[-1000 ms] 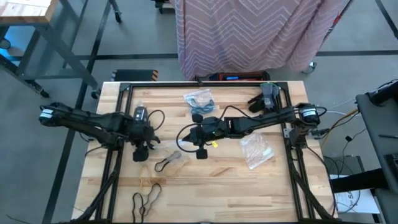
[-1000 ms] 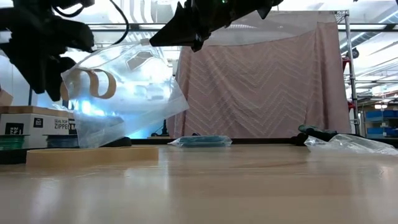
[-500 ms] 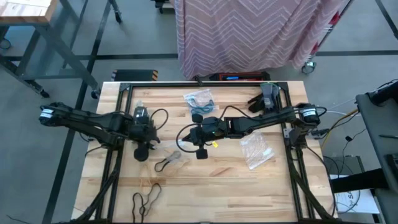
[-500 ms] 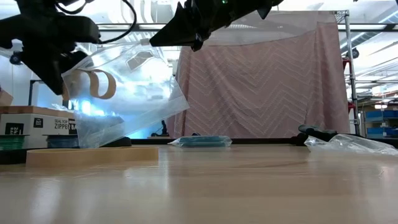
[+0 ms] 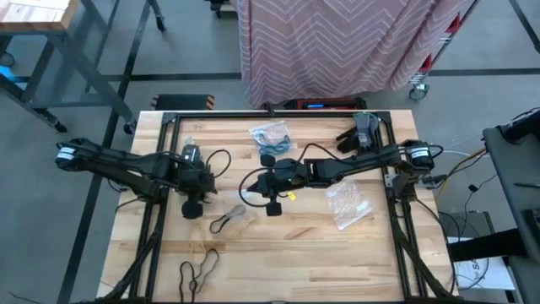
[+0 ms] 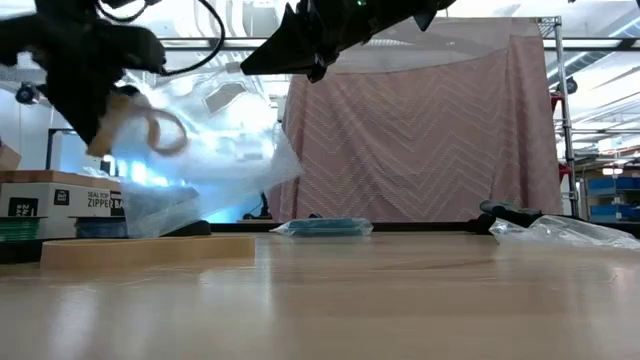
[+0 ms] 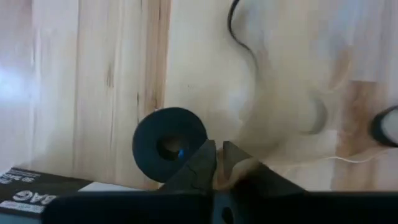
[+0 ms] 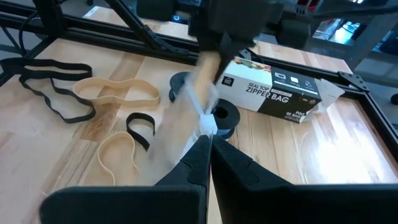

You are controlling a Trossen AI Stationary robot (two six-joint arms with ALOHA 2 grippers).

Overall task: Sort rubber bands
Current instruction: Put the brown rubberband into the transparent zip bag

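My right gripper (image 8: 208,138) hangs over the table's middle, shut on a clear plastic bag (image 6: 215,140) that droops below it. To its left, my left gripper (image 7: 217,163) points steeply down, shut, with a tan rubber band (image 6: 135,118) at its tips; the band is blurred in front of the bag. A second tan band (image 8: 118,93) and two black bands (image 8: 50,87) (image 8: 140,127) lie flat on the wood near the front left. My left gripper pinches a tan strip (image 7: 242,168) between its two fingers, coming from above and pointing steeply down. The band's loop hangs off the fingers, clear of the table, too blurred to tell which part is held. My right gripper pinches the bag's top edge (image 8: 207,124) between its shut fingers, slanting down from the table's right. The bag hangs slack below, clear of the table.
A zipper-bag box (image 8: 280,87) and two black rolls (image 8: 224,118) (image 7: 171,143) sit near the left arm. A bag of blue bands (image 5: 270,133) lies at the far middle, grey gloves (image 5: 363,131) at the far right, another clear bag (image 5: 348,204) on the right.
My left gripper has shut and rolled a little at the wrist, staying beside the hanging bag. The tan band, which showed as neat loops in front of the bag, has swung and now smears upward by the fingers. My right gripper and the bag's top have stayed put.
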